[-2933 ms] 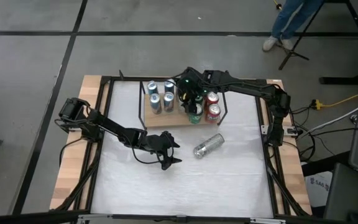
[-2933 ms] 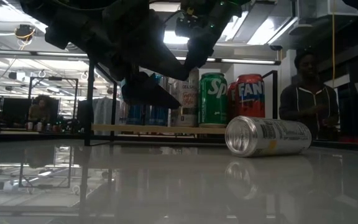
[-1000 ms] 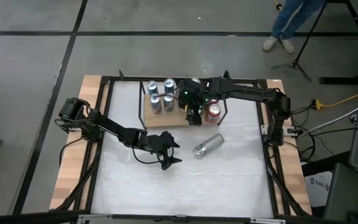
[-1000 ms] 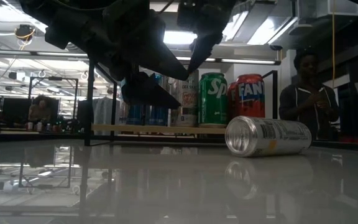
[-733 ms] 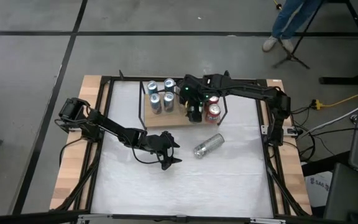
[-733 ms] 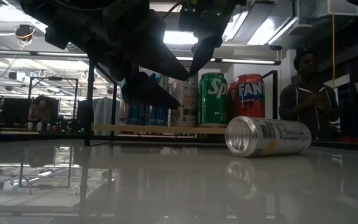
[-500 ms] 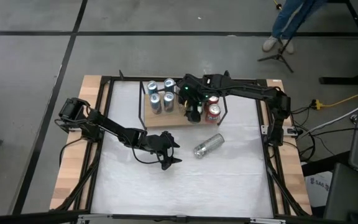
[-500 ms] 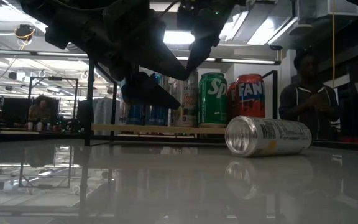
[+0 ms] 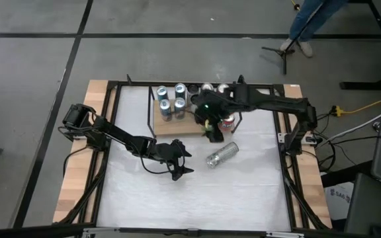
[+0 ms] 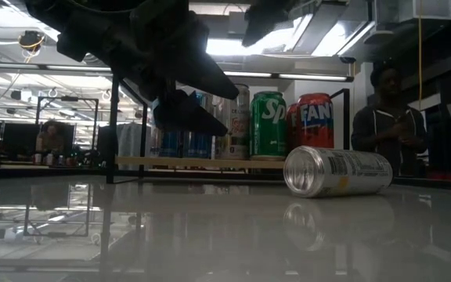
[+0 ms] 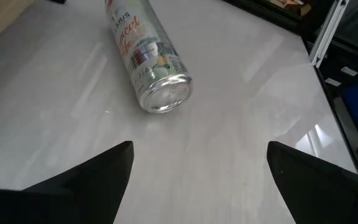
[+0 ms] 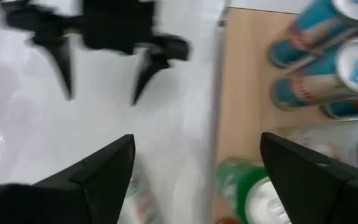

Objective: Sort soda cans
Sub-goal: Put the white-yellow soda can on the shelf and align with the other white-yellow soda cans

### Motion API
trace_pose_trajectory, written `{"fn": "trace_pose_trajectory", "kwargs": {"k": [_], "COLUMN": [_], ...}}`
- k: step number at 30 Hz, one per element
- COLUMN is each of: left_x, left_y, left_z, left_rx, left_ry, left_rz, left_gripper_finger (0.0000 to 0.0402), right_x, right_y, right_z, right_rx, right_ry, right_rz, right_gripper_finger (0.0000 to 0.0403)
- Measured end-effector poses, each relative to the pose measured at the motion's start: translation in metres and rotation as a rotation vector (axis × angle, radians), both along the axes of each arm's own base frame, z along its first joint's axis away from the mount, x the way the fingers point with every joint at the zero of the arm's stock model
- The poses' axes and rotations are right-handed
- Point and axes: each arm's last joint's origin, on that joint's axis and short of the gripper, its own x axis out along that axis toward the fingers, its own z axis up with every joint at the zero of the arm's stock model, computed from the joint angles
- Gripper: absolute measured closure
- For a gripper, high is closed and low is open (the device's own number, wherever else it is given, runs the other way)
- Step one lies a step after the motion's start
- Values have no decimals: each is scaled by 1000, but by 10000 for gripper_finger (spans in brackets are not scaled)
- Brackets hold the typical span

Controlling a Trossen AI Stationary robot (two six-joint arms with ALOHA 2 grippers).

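A silver can [image 9: 221, 155] lies on its side at the high view's centre, just below the wooden tray [image 9: 177, 125] of upright cans [image 9: 171, 102]. The left gripper [image 9: 180, 162] hangs spread wide and empty to its left. The right gripper [image 9: 211, 129], also spread and empty, hovers over the tray's lower edge.

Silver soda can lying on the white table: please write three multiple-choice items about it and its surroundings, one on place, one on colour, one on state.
1. Where does the silver cylindrical metal soda can lie?
A. on the wooden tray
B. on the white table, in front of the tray
C. between the left gripper's fingers

2. Which colour is the upright can beside the red metal soda can in the low view?
A. green
B. black
C. yellow

3. How is the left gripper?
A. shut on a can
B. open, empty
C. out of view

Key: 1 B, it lies on its side on the white table, off the wooden tray; 2 A, the green metal soda can stands beside it; 3 B, its fingers stand apart, nothing between them.
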Motion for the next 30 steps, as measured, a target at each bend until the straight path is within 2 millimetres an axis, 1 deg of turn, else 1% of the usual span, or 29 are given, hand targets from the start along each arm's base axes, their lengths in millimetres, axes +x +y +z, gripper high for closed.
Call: {"fn": "trace_pose_trajectory", "kwargs": {"k": [6, 8, 11, 14, 16, 22, 26, 30], "left_x": [0, 0, 0, 1, 1, 1, 2, 3], "left_y": [0, 0, 0, 0, 0, 0, -1, -5], "left_z": [0, 0, 1, 2, 2, 2, 5, 10], "left_rx": [-1, -1, -2, -5, -5, -4, 19, 48], "left_ry": [-6, -6, -9, -19, -24, -29, -59, -122], "left_rz": [0, 0, 0, 0, 0, 3, 52, 120], "left_gripper_finger": [38, 38, 38, 38, 38, 38, 38, 38], "right_x": [-26, -32, -43, -55, -64, -92, -106, -120], "right_y": [32, 41, 55, 66, 73, 97, 114, 127], "right_z": [19, 18, 10, -3, -16, -55, -78, -99], "right_rx": [20, 12, -32, -68, -86, -42, -13, -54], "right_ry": [35, 50, 81, 117, 142, 198, 224, 250], "right_rz": [33, 26, -10, -76, -126, -264, -344, -428], "right_gripper_finger": [68, 68, 68, 68, 68, 68, 68, 68]}}
